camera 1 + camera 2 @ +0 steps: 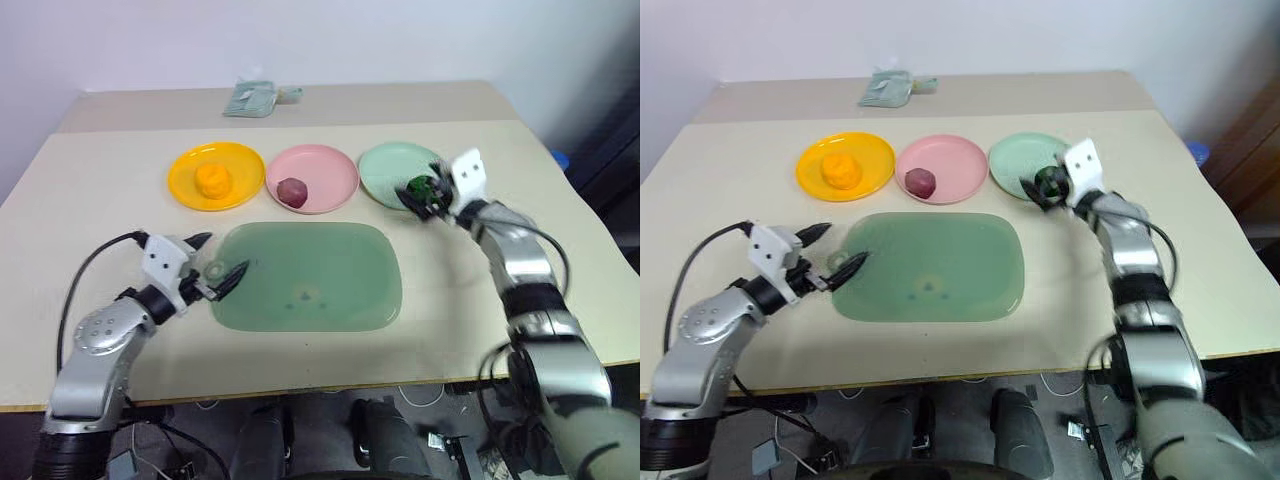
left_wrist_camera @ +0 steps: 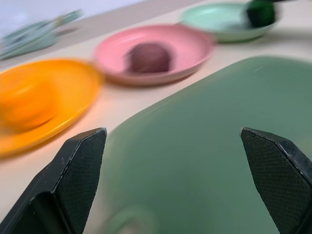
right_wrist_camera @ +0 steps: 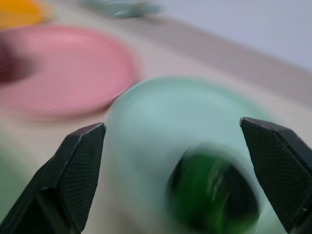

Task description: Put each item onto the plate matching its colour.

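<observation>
Room to move: open at the table's sides and front, crowded along the plate row.

You have bare tabletop (image 1: 90,215) to your left and right of the big green board (image 1: 305,277), whose flat top blocks nothing. The yellow plate (image 1: 190,165), pink plate (image 1: 325,165) and pale green plate (image 1: 385,170) sit almost rim to rim, leaving no lane between them. The orange lump (image 1: 213,180), maroon lump (image 1: 292,191) and green lump (image 1: 420,187) stand up from them. A folded cloth (image 1: 250,99) lies at the far edge.
</observation>
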Tool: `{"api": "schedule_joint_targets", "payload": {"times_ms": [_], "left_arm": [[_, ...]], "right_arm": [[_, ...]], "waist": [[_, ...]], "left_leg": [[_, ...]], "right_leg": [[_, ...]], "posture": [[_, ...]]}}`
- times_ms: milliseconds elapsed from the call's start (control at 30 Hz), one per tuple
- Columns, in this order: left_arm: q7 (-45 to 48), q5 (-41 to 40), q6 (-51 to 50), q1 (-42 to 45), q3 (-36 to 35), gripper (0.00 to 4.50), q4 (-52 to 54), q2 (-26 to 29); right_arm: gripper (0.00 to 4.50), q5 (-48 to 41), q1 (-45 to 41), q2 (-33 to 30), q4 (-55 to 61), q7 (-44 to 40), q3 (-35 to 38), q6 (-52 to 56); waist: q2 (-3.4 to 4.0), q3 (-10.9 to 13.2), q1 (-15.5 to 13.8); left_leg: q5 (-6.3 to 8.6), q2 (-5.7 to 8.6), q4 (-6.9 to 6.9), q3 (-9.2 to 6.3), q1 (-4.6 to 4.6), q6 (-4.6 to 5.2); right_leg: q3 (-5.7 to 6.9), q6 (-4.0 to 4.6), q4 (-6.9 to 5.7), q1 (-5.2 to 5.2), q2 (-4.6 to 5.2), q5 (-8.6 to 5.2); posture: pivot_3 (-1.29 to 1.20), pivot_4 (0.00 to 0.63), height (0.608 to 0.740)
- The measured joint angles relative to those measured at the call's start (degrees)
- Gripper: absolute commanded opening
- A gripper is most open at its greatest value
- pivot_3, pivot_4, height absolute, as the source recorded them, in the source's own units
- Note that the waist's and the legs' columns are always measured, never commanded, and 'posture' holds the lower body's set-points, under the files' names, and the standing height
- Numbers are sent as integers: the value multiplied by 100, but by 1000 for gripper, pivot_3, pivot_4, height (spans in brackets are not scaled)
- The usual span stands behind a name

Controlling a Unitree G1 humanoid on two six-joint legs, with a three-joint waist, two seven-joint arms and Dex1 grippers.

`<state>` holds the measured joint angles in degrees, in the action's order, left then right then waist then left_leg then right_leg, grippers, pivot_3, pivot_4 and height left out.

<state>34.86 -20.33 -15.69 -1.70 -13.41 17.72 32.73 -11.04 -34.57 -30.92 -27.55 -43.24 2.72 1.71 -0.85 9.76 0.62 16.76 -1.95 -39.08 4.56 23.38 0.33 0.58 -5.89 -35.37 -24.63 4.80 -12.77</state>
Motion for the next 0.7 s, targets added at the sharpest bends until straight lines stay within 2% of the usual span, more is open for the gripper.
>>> {"api": "schedule_joint_targets", "payload": {"times_ms": [133, 233, 400, 700], "left_arm": [[107, -44, 114, -352, -571, 4500, -258, 211], [192, -44, 192, -521, -829, 4500, -445, 287], [296, -64, 372, -720, -1008, 4500, -516, 289], [214, -71, 369, -891, -1006, 4500, -373, 135]], "right_arm": [[4481, -793, 1613, -816, 1977, -880, 315, 884], [4481, -1124, 2177, -1122, 2635, -1078, 651, 1337], [4481, -1305, 2494, -1138, 3044, -1027, 875, 1693], [4481, -1353, 2436, -1137, 3048, -1014, 907, 1824]], "waist": [[1, 0, 24], [0, -1, 49], [-1, -2, 15], [-3, -2, 2]], "left_leg": [[2, -1, -1, 5, -8, 2], [0, -3, -4, 10, -26, -2], [2, -6, -4, 10, -20, -1], [2, -1, -5, 7, -15, -1]], "right_leg": [[0, 18, -3, 2, 5, -10], [-5, 30, -3, 11, -1, -11], [-7, 33, -1, 7, -2, -12], [-6, 32, 2, 6, -1, -11]], "posture": [[0, 150, 740], [0, 150, 740], [0, 150, 740], [0, 150, 740]]}}
